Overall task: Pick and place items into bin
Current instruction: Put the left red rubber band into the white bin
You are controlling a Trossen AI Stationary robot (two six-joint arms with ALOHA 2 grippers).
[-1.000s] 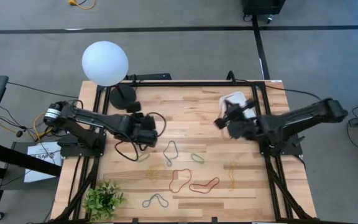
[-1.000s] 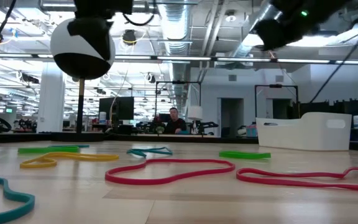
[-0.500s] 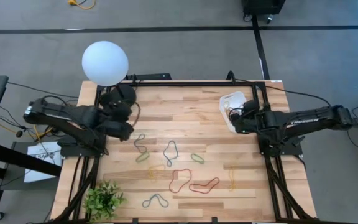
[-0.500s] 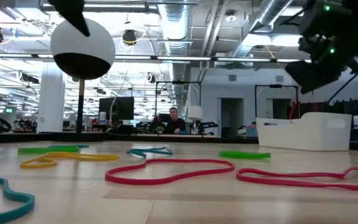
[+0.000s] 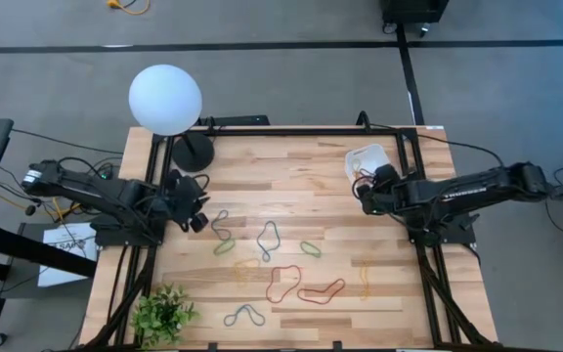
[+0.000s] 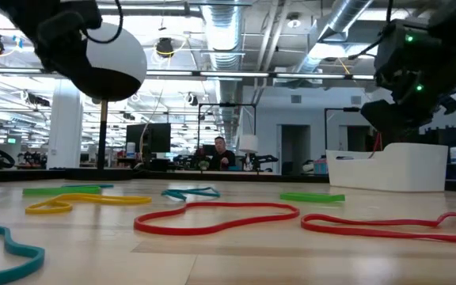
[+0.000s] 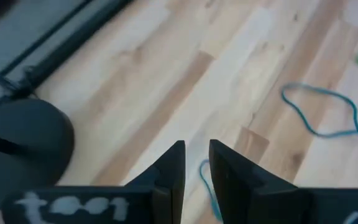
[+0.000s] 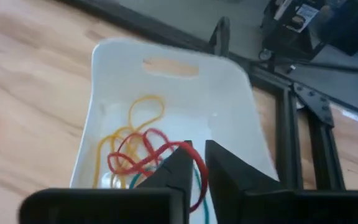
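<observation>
The white bin [image 5: 363, 158] stands at the table's far right and holds yellow, red and blue-green bands [image 8: 132, 149]. My right gripper [image 8: 196, 151] hovers over the bin's near part [image 5: 368, 186], open by a narrow gap, with a red band [image 8: 151, 157] hanging from its tips. Several more bands lie flat on the wood: green [image 5: 221, 231], grey-blue [image 5: 268, 237], red [image 5: 283, 284] and yellow [image 5: 365, 277]. My left gripper [image 7: 196, 163] is at the table's left side [image 5: 192, 211], slanting down, slightly open with nothing between its fingers; a blue-green band [image 7: 323, 112] lies beyond it. My right gripper's fingertips [image 8: 185, 155] stand right at the red band's upper loop [image 8: 169, 147] inside the bin, coming from the near side and slanting down. The band hangs from them down into the bin.
A white globe lamp [image 5: 165, 99] on a black round base [image 5: 193, 150] stands at the far left, close to my left arm. A small green plant [image 5: 162, 313] sits at the near left corner. Black frame rails run along the table's sides.
My left gripper has shifted slightly left at the table's left side, sinking and rolling, and has uncovered the green band. My right gripper has sunk toward the bin and now sits low over it.
</observation>
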